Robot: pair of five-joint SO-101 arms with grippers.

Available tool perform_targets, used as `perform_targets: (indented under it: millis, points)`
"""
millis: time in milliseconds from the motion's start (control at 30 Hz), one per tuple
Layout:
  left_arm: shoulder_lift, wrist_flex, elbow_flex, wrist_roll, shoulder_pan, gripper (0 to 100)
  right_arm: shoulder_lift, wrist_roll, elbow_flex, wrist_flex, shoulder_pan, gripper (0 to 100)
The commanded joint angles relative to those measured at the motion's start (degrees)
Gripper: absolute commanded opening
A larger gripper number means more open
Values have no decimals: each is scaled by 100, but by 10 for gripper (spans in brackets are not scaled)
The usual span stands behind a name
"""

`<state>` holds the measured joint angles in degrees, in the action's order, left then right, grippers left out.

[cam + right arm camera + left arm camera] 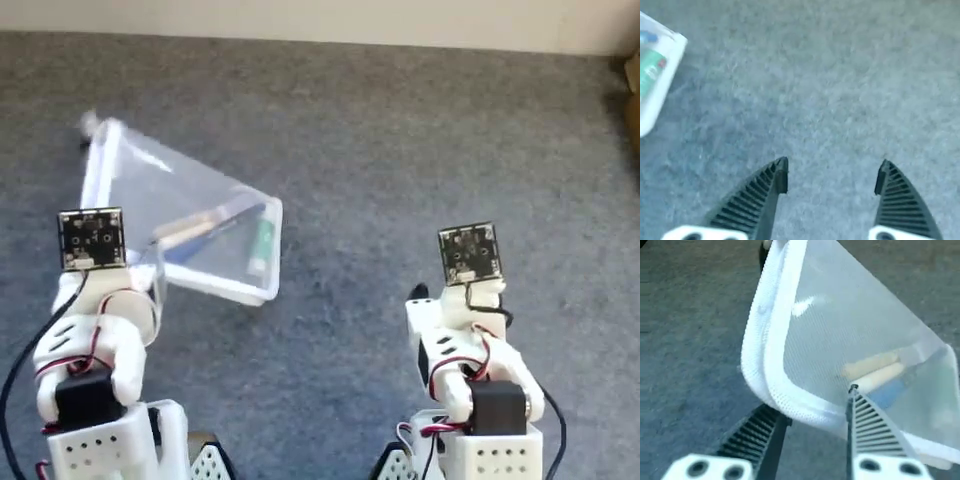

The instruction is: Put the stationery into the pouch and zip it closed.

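Left gripper [815,402]: jaws pinching the white rim of the pouch [840,330]. One finger [862,420] lies over the clear face, and the other passes beneath the rim. In the high view this arm [95,330] stands at the lower left of the frame. The pouch begins right at its wrist and extends from there toward the upper left and the centre.

Pouch [190,200]: clear, with a white border. The pinched edge is lifted off the table and the far side slopes down, so the body sits tilted rather than flat. Whether the zip is drawn cannot be told.

Contents, seen through the clear wall: two cream-coloured sticks [872,371] lie side by side just beyond the upper fingertip, with a blue item [890,392] touching them. A green-labelled item [262,240] lies along the pouch's edge nearest the centre of the high view.

Right gripper [834,162]: jaws open with nothing between them, over the bare grey table cover [400,150]. In the high view this arm [470,340] stands at the lower right, well apart from the pouch. Its wrist view catches one corner of the pouch [665,65] with the green-labelled item [650,75] inside, far from the fingertips.
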<state>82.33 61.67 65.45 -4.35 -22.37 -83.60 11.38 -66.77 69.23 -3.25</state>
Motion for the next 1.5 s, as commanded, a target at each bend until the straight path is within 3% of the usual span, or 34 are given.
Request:
perform_targets:
  millis: [0, 267, 433, 733, 833, 900, 1033, 1167, 1333, 1467]
  points:
    - [92, 44, 435, -747, -769, 175, 75, 44, -163, -13, -40, 264]
    - [92, -431, 1525, -853, -1429, 165, 75, 44, -1059, -13, -40, 244]
    - [92, -677, 1930, -862, -1842, 0, 75, 88, -1121, -13, -154, 0]
    - [92, -651, 2097, -870, -2985, 11, 75, 35, -1253, 31, -514, 5]
    - [92, -651, 2246, -1292, -3275, 57, 75, 35, -1622, -13, -532, 5]
    - [92, -651, 2387, -1653, -3486, 142, 75, 35, -1815, -13, -532, 5]
    - [92, -651, 2431, -1697, -4119, 303, 75, 35, -2026, -13, -532, 5]
    - [92, -484, 1736, -1714, -4558, 307, 75, 35, -2237, -92, -541, 5]
    - [92, 818, 259, -1714, -4725, 306, 75, 35, -2721, -936, -541, 5]
    - [92, 1556, -259, -1705, -4462, 306, 75, 35, -3125, -1341, -541, 5]
